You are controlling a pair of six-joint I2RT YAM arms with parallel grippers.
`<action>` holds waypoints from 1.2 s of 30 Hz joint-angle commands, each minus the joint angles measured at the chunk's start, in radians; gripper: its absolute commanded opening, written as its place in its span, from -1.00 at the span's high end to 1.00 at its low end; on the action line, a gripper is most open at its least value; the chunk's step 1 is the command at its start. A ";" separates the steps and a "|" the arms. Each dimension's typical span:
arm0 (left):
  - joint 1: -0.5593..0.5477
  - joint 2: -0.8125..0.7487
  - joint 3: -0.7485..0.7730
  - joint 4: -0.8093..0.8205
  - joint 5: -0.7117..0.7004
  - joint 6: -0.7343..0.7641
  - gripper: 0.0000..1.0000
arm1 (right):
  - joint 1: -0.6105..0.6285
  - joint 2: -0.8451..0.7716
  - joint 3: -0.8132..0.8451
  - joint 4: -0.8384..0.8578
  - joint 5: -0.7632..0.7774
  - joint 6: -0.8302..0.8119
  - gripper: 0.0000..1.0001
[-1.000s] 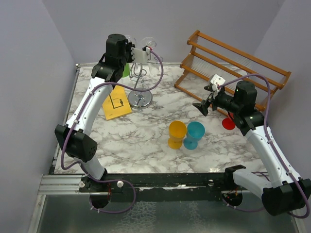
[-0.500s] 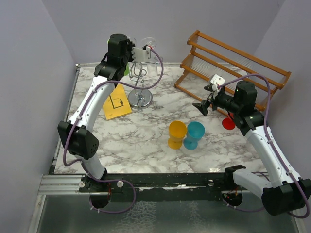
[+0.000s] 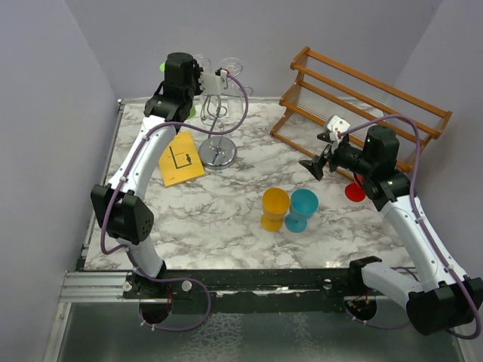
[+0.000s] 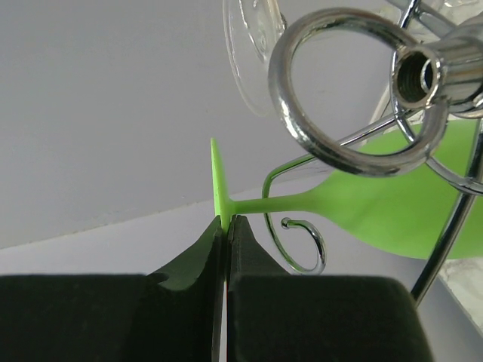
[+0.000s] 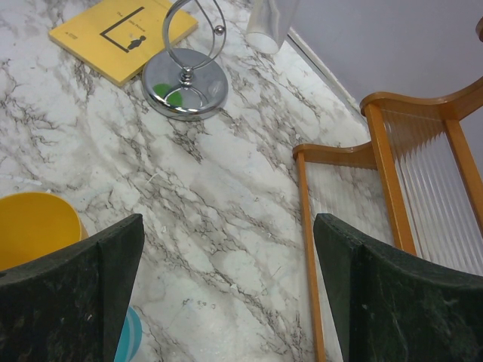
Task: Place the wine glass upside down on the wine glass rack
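Steadiness mattered: the left gripper (image 4: 226, 226), pinched shut on the foot of the wine glass (image 4: 381, 211), needed to slide the stem level into a scroll of the wine glass rack (image 4: 355, 160).

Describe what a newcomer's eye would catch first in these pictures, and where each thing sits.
The left pincer grips a green wine glass by its foot at the chrome rack, far left of the table. A yellow cup and a blue cup stand mid-table; a wooden rack sits far right.

Bright, even light — glare on the wine glass rack (image 4: 355, 161).
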 commanded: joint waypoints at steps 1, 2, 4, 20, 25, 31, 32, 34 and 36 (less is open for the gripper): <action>0.012 -0.021 -0.009 0.034 -0.020 -0.021 1.00 | -0.003 0.002 -0.005 0.027 -0.008 -0.004 -0.87; 0.015 -0.026 -0.012 0.029 -0.016 -0.019 1.00 | -0.003 0.001 -0.005 0.027 -0.006 -0.003 -0.87; 0.017 -0.032 -0.015 0.034 -0.015 -0.015 1.00 | -0.003 0.000 -0.010 0.031 -0.006 -0.005 -0.87; 0.020 -0.113 -0.063 -0.015 0.037 -0.064 1.00 | -0.003 0.001 -0.007 0.028 -0.006 -0.003 -0.87; 0.018 -0.129 -0.071 -0.031 0.064 -0.081 1.00 | -0.003 0.002 -0.007 0.028 -0.008 -0.001 -0.87; 0.016 -0.151 -0.091 -0.056 0.121 -0.087 1.00 | -0.003 0.004 -0.007 0.029 -0.007 -0.004 -0.87; 0.016 -0.153 -0.091 -0.066 0.133 -0.085 1.00 | -0.003 0.006 -0.009 0.030 -0.005 -0.004 -0.87; 0.016 -0.150 -0.089 -0.071 0.146 -0.087 1.00 | -0.003 0.005 -0.013 0.035 -0.004 -0.005 -0.87; 0.013 -0.146 -0.085 -0.075 0.147 -0.089 1.00 | -0.003 0.006 -0.009 0.031 -0.008 -0.004 -0.87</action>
